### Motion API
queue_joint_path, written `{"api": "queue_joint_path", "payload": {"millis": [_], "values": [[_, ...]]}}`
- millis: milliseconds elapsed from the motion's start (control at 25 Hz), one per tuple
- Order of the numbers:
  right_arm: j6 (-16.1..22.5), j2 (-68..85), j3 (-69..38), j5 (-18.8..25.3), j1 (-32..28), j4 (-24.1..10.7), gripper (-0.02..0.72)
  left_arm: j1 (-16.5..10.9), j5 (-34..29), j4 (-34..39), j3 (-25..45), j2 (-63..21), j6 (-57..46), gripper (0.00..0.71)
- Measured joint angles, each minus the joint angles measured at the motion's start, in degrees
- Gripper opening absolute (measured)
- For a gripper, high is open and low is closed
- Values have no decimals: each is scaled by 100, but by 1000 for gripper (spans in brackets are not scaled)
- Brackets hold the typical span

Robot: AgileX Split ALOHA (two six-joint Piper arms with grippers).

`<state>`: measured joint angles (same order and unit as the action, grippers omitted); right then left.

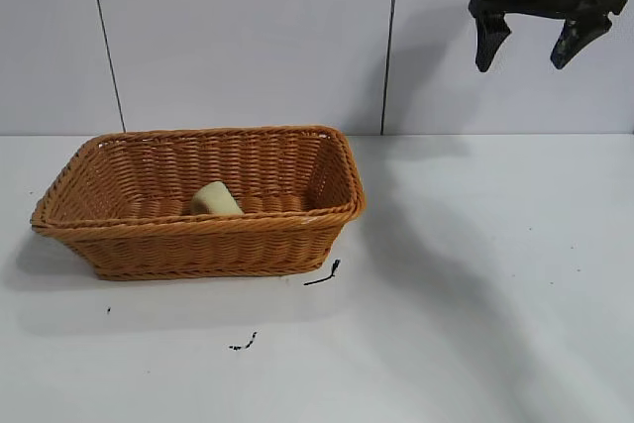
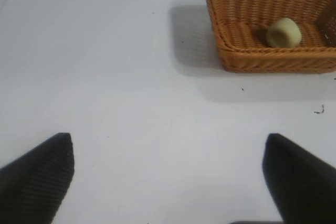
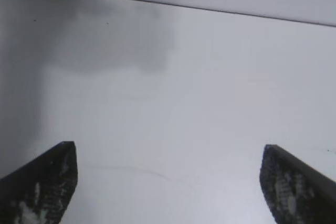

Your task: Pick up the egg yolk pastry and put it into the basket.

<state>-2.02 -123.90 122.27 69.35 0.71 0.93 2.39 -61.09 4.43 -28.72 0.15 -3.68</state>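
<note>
The pale yellow egg yolk pastry [image 1: 215, 199] lies on its side inside the orange-brown wicker basket [image 1: 327, 207] at the left of the table. Both also show in the left wrist view, the pastry [image 2: 283, 32] within the basket [image 2: 273, 60]. My right gripper [image 1: 527, 54] is open and empty, raised high at the upper right, far from the basket; in its own view [image 3: 168, 177] only bare table lies between the fingers. My left gripper [image 2: 169, 171] is open and empty over bare table, away from the basket; it is out of the exterior view.
The white table [image 1: 475, 294] carries small black marks [image 1: 324, 274] and black specks [image 1: 244, 344] in front of the basket. A white panelled wall [image 1: 248, 37] stands behind. The right arm's shadow falls across the table's right half.
</note>
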Motion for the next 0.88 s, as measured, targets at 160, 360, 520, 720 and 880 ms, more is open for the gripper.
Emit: {"api": "queue_joint_path", "payload": {"millis": [160, 360, 520, 720, 880], "values": [[-19, 1199, -1428, -6, 0, 0, 648, 0, 0, 0, 0, 0, 0, 696], [-25, 3017, -3478, -4, 0, 0, 648, 0, 0, 0, 0, 0, 0, 696], [-58, 4702, -4951, 8, 0, -35, 648, 0, 0, 0, 0, 0, 0, 696], [-222, 6639, -6519, -213, 0, -136, 648, 0, 0, 0, 0, 0, 0, 696], [-206, 8116, -7531, -632, 0, -93, 648, 0, 0, 0, 0, 0, 0, 696]]}}
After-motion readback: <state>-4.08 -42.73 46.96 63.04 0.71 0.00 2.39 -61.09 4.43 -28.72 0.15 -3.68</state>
